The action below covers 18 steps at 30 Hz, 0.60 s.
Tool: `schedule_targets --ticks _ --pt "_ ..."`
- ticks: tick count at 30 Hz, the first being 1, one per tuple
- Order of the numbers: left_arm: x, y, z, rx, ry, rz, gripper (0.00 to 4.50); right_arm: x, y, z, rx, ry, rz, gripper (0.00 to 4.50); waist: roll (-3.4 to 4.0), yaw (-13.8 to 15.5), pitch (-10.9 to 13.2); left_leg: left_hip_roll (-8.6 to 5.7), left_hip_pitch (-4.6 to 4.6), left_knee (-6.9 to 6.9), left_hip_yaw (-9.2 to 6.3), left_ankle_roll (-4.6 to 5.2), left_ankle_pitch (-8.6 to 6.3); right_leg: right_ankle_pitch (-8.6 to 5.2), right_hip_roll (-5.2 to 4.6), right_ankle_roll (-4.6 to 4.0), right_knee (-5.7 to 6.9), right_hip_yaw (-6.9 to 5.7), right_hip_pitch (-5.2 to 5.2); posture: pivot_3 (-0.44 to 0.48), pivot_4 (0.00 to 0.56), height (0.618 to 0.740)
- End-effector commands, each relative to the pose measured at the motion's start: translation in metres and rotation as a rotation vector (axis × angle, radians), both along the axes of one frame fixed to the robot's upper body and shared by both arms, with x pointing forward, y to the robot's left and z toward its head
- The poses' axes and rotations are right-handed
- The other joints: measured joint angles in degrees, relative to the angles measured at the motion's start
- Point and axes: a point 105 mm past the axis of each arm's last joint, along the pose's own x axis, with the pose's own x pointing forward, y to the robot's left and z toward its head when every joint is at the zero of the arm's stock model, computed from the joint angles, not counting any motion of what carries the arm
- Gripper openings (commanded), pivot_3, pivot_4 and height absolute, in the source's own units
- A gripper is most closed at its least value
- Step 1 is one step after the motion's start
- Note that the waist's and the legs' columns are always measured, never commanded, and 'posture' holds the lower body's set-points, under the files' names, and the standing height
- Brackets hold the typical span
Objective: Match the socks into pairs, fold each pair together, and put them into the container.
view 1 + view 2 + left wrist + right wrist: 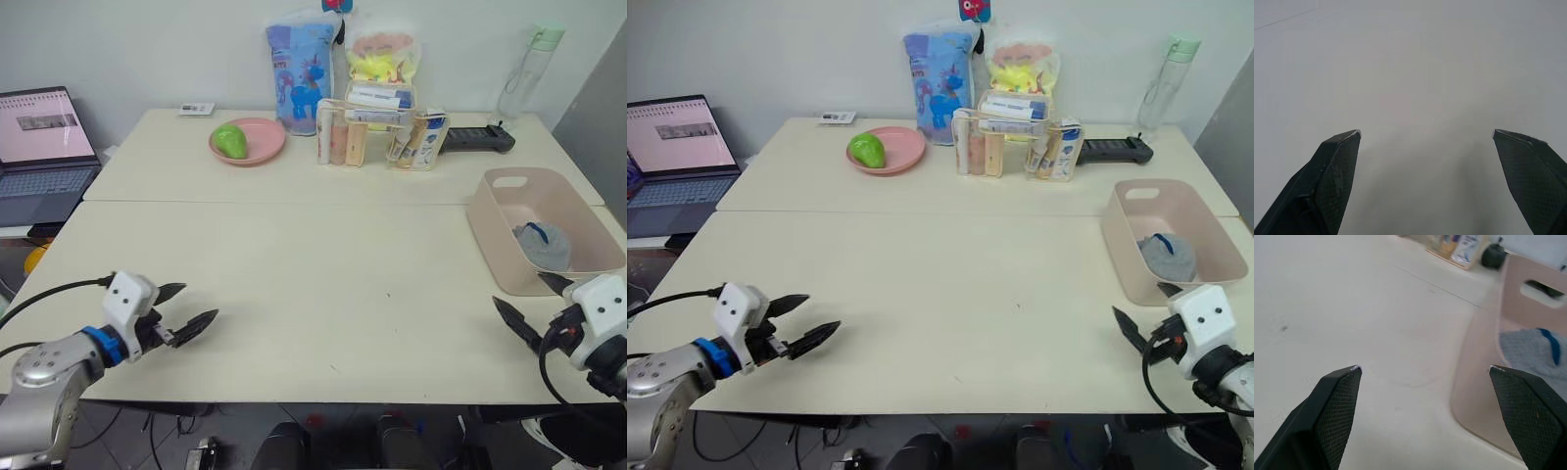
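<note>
The pale pink container point(509, 257) stands at the table's right side. Inside it lies a bundle of grey socks point(542, 245) with a strip of blue showing on top, also seen in the right wrist view as grey socks point(1528, 352) inside the container point(1476, 367). My right gripper point(534, 304) hovers open just in front of the container's near corner, nothing between its fingers. My left gripper point(191, 308) is open and empty over the bare tabletop at the near left.
A pink plate point(257, 149) with a green fruit point(231, 140), a clear organiser of bottles point(377, 132), snack bags, a water bottle point(527, 73) and a black device point(480, 139) line the far edge. A laptop point(39, 147) sits beyond the table's left side.
</note>
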Motion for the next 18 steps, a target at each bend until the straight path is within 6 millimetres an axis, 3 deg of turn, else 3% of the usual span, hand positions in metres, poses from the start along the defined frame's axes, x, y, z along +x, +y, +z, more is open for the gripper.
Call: schedule_targets --ticks 1,6,12,18 --pt "-0.007 0.005 0.003 0.028 -0.027 0.022 4.50 0.001 0.004 -0.004 -0.035 -0.011 0.029 4.46 0.00 -0.04 0.00 0.00 -0.02 0.00 0.00 0.00 0.00 0.00 0.00 0.00 0.00 0.00 -0.02 0.000 0.150 0.703" --pt "-0.011 0.016 -0.004 0.115 -0.014 0.101 4.50 0.002 0.000 -0.020 -0.015 0.021 0.015 4.46 -0.01 -0.09 0.00 0.02 -0.05 -0.01 0.00 0.00 0.00 -0.02 0.01 0.00 -0.01 -0.01 -0.08 0.000 0.150 0.703" --pt "-0.007 0.018 0.003 0.143 -0.027 0.090 4.50 0.004 -0.012 -0.019 -0.035 -0.015 -0.004 4.46 -0.01 -0.10 0.00 0.02 -0.04 -0.02 0.01 0.00 0.00 -0.01 0.01 0.00 -0.01 0.00 -0.08 0.000 0.150 0.703" --pt "-0.003 0.016 0.002 0.131 0.007 0.071 4.50 0.007 -0.010 -0.020 -0.038 -0.020 0.002 4.46 0.00 -0.16 0.00 0.02 -0.04 -0.02 0.02 0.00 0.00 -0.02 0.01 0.00 -0.01 0.00 -0.09 0.000 0.150 0.703"
